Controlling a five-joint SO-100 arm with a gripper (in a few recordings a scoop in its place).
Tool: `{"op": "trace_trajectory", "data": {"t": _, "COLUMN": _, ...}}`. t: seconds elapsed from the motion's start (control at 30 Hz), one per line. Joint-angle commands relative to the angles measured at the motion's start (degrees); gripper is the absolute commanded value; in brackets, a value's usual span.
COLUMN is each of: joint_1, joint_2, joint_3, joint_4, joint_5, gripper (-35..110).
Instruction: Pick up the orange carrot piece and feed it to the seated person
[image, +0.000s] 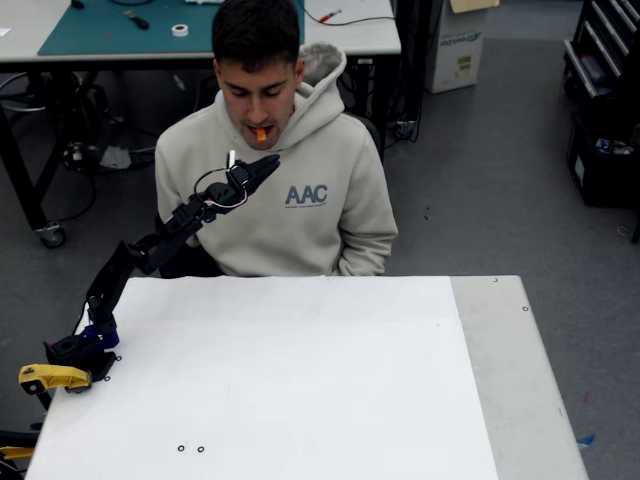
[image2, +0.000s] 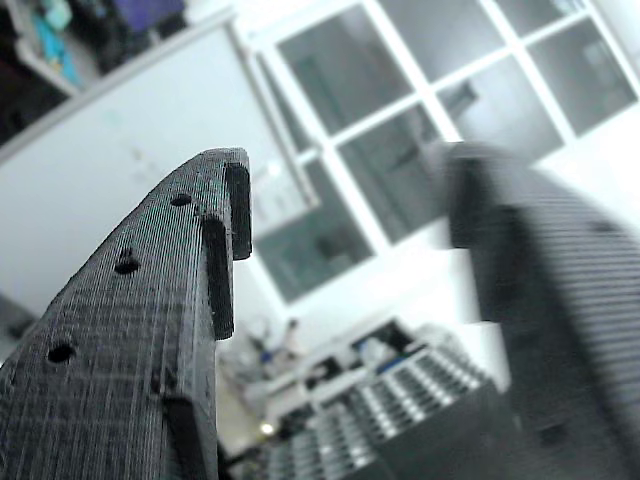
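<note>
carrot (image: 261, 132) sits in the person's (image: 290, 190) mouth | gripper (image: 262, 168) just below the chin, jaws apart, empty | my call: back away low and slow, clear of the face

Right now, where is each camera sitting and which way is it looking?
Fixed view: sits high, looking down across the white table at the seated person, who has the orange carrot piece in the mouth; the black arm and claw show.
Wrist view: rides on the arm, looking up at windows; one sharp finger and one blurred.
Shared: the claw, open and empty.
</note>
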Motion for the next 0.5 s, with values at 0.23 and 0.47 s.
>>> {"op": "trace_trajectory", "data": {"t": 0.23, "joint_1": 1.05, "joint_2": 2.99, "joint_3": -3.25, "joint_4": -0.18, "joint_5": -0.18, "gripper": -2}}
{"op": "trace_trajectory", "data": {"t": 0.47, "joint_1": 2.02, "joint_2": 4.92, "joint_3": 3.78, "joint_4": -0.09, "joint_5": 0.0, "gripper": -2}}
